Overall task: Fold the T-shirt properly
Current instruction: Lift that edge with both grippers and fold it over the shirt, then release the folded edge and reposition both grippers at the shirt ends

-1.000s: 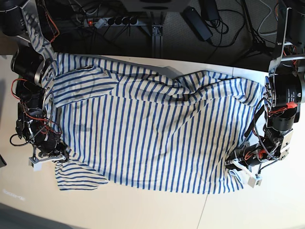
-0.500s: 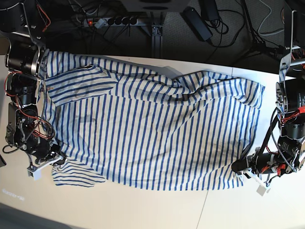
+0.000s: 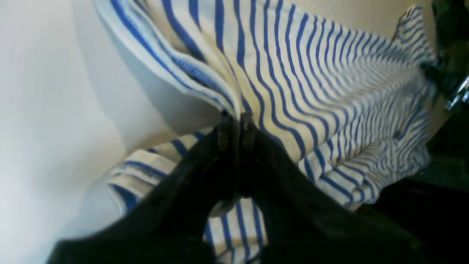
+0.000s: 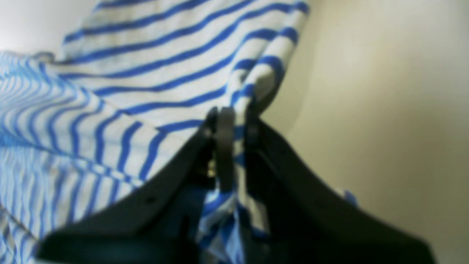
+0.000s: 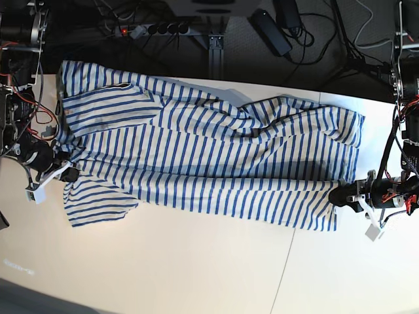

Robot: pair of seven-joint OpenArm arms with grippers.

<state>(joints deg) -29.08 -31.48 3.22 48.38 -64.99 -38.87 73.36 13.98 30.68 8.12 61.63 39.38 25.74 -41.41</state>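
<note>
Soft striped cloth T-shirt [image 5: 209, 163]; matt table [image 5: 196, 275]

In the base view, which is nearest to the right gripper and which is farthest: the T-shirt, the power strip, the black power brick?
1. T-shirt: held in the jaws of the right gripper, at the view's left.
2. Power strip: on the floor, upper left.
3. Black power brick: on the floor, upper middle, farthest.

Both arms are built from black housings threaded with loose red and black wires. The left gripper [image 5: 342, 195] and the right gripper [image 5: 65, 174] each carry white printed brackets near the tip. In the wrist views, the jaws are matte black, tapering wedges with flat inner pads.
</note>
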